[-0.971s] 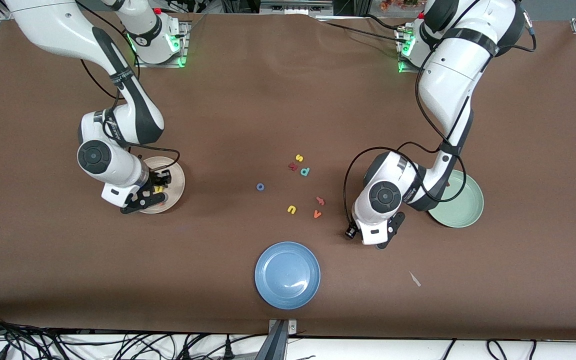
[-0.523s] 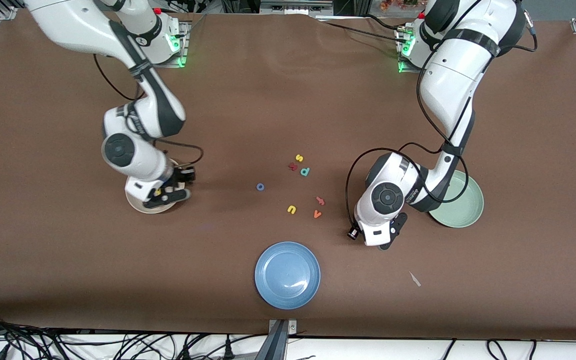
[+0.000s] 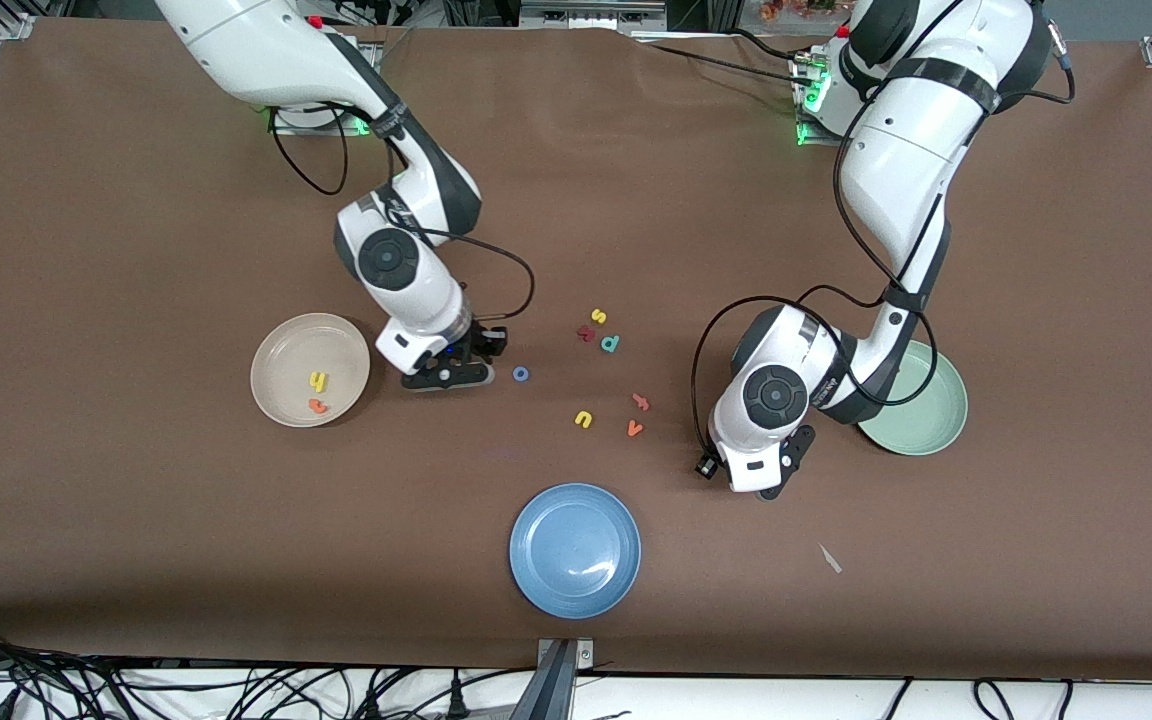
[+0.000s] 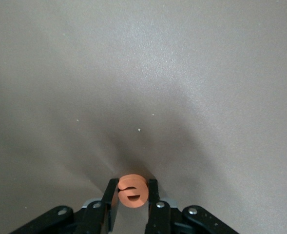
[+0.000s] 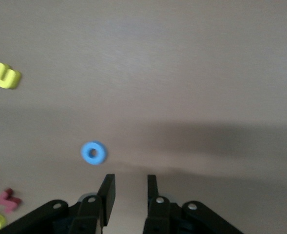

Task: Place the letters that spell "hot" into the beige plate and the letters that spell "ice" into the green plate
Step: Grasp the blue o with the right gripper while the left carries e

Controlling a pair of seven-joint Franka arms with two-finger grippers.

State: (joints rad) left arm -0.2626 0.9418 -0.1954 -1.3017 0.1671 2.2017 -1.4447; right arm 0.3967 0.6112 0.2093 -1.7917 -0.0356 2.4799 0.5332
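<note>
- Left tool (image 4: 131, 191) is closed on the orange e (image 4: 132, 191), the foam letter pinched between its two black fingers; it sits low above bare brown tabletop (image 3: 136, 520), beside the green plate (image 3: 926, 405).
- Right tool (image 5: 127, 191) has its fingers slightly apart with nothing between them; it hangs low above the tabletop, between the beige plate (image 3: 281, 345) and the blue o (image 3: 521, 374).
- From the right wrist view, the blue o (image 5: 93, 152) lies flat just beside that tool's fingertips, not touching them.
- Beige plate holds the yellow h (image 3: 317, 380) and the orange t (image 3: 318, 405), the t nearer the front camera.
- Green plate is partly covered by the left arm; what of its surface shows carries no letter.
- Loose letters lie mid-tabletop: a yellow s (image 3: 598, 316), a dark red letter (image 3: 586, 333) and a teal d (image 3: 610, 344) close together, farther from the front camera than the blue o.
- Nearer the camera lie a yellow u (image 3: 583, 419), a red-orange letter (image 3: 641, 402) and an orange v (image 3: 634, 429).
- Blue plate (image 3: 546, 580) lies nearest the front camera, well apart from the letters.
</note>
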